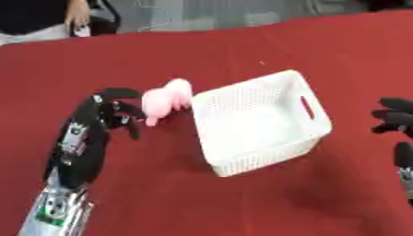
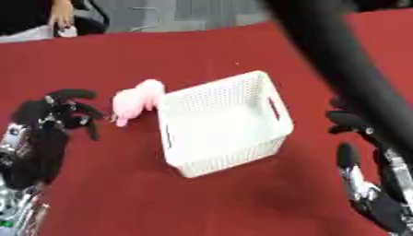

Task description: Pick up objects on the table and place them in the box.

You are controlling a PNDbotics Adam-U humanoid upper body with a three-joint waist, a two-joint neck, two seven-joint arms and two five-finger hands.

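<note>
Left hand (image 1: 113, 113) is curling beside the soft pink toy (image 1: 165, 100), apart from the perforated basket (image 1: 266, 120); right hand (image 2: 359, 138) is hanging relaxed.

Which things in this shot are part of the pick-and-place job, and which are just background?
Part of the job:
pink soft toy, beside the basket, outside it
white perforated basket
left hand, fingers curled, by the toy
right hand, idle at the right

Just there:
red tablecloth
dark bar across the right eye view
</note>
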